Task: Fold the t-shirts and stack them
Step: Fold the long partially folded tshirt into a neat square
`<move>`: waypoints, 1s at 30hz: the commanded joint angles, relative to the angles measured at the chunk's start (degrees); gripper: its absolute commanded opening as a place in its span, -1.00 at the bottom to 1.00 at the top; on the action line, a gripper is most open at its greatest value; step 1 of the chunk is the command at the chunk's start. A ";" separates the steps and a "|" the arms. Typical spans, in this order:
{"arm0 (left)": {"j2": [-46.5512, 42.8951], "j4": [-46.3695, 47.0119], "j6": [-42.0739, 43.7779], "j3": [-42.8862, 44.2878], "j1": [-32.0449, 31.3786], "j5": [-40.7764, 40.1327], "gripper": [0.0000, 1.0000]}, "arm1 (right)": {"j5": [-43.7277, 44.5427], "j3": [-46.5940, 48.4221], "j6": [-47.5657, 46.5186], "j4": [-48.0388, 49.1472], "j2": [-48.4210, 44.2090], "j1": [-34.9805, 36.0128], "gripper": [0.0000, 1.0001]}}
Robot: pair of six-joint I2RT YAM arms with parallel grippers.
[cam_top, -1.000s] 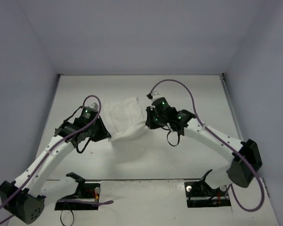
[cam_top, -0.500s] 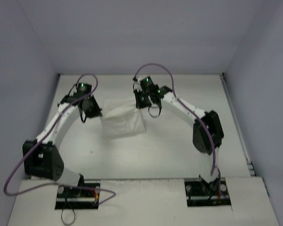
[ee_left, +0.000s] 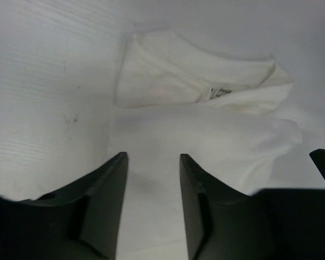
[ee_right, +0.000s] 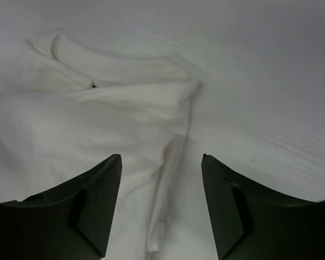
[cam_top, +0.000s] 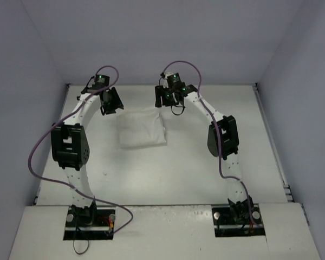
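The white bench (cam_top: 206, 162) carries one t-shirt (cam_top: 142, 129), folded plain side up into a roughly square packet near its far middle. It lies flat and clear of the arms, probably so that it can start the stack, and no box, bin or tray shows anywhere. The left claw (ee_left: 153, 157) and right claw (ee_right: 161, 158) hang over its two far corners, jaws parted and gripping nothing.

Robot lab: grey walls (cam_top: 151, 38) are enclosing a white table (cam_top: 179, 173); two arms (cam_top: 223, 135) are standing bolted at its near edge.
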 commanded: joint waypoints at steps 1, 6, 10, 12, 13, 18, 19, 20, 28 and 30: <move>-5.63 5.39 1.92 5.59 2.52 0.36 -0.10 | 0.40 7.31 -4.06 1.61 -3.27 -1.79 0.28; -10.96 6.10 5.96 3.26 1.64 0.19 -0.10 | -6.55 4.15 -16.78 1.61 -8.45 -2.06 0.07; -14.38 6.67 7.17 -4.01 -0.39 0.67 -0.31 | -18.22 -0.15 -20.40 1.56 -9.25 -2.14 -0.56; -14.92 7.97 7.00 -8.25 -1.07 0.62 -0.50 | -21.99 -1.36 -20.68 1.57 -8.54 -2.10 -0.78; -14.93 8.78 6.69 -10.78 -1.25 1.25 -0.64 | -24.21 -1.94 -20.68 1.48 -7.84 -2.10 -0.89; -10.28 12.77 7.18 -12.97 -2.38 5.06 -0.92 | -33.39 -2.03 -20.25 1.61 -3.38 -1.70 -0.90; -7.82 12.94 7.76 -11.35 -2.55 5.58 -0.92 | -34.58 -1.14 -20.00 1.61 -1.64 -1.70 -0.88; -6.47 13.03 7.90 -10.24 -2.73 5.79 -0.92 | -35.17 -0.42 -19.82 1.61 -0.60 -1.70 -0.86; 8.22 13.22 7.92 1.75 -2.66 5.12 -0.92 | -34.02 8.15 -16.41 1.82 10.61 -3.15 -0.73; 9.58 14.74 8.63 3.49 -2.28 4.28 -0.92 | -31.87 10.02 -16.16 2.14 11.69 -4.03 -0.59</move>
